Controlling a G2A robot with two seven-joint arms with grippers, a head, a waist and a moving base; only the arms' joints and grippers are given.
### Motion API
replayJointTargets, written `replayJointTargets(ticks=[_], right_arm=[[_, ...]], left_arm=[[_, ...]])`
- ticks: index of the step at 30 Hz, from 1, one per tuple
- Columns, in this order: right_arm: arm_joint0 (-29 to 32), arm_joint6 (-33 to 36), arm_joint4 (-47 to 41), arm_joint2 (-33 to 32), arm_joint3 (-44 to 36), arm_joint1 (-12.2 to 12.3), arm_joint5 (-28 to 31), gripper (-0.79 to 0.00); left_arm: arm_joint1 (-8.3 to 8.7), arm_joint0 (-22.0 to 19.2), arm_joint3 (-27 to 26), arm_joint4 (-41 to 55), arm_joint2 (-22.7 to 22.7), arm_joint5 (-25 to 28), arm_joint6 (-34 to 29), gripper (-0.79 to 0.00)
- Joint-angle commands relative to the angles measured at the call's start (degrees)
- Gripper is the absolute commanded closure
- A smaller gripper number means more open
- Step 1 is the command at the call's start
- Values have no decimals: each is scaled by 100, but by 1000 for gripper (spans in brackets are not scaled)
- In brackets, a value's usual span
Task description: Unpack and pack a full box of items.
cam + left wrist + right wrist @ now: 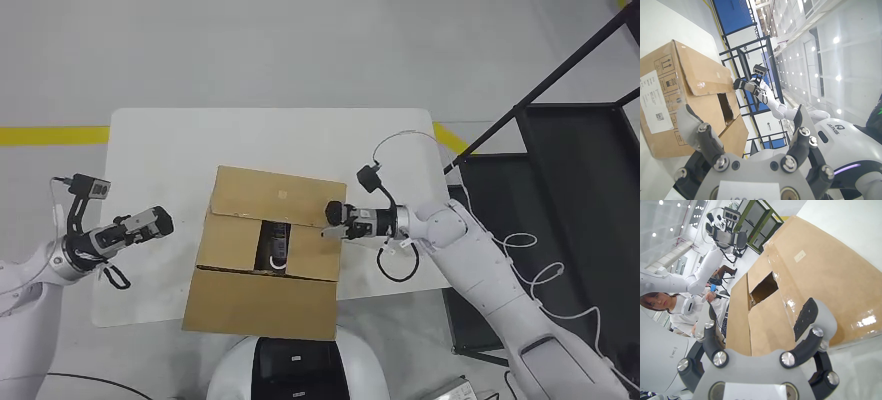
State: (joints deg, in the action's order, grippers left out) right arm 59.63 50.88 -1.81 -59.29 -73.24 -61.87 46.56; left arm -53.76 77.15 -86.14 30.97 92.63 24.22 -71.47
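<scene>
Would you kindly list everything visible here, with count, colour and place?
cardboard box: one, brown, mid-table, top flaps parted by a gap
item in the box: one seen, dark, in the gap; kind unclear
table: one, white, under the box
rack: one, black, beside the table on the right arm's side
floor line: one, yellow, on the floor past the table
left gripper: one, grey-black, jaws open, apart from the box
right gripper: one, grey-black, jaws open, at the box's flap edge
</scene>
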Motion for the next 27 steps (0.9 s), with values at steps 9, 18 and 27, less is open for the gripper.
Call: replayJointTargets(ticks=[9, 18, 27], right_arm=[[140, -272, 166, -110, -356, 48, -87, -785], [555, -417, -523, -586, -1176, 180, -50, -785], [1653, 174, -541, -1565, -1826, 490, -863, -785]], left_arm=[[-71, -421, 198, 110, -623, -117, -32, -785], [-66, -508, 239, 395, -637, 0, -308, -785], [-25, -382, 297, 448, -387, 202, -316, -785]])
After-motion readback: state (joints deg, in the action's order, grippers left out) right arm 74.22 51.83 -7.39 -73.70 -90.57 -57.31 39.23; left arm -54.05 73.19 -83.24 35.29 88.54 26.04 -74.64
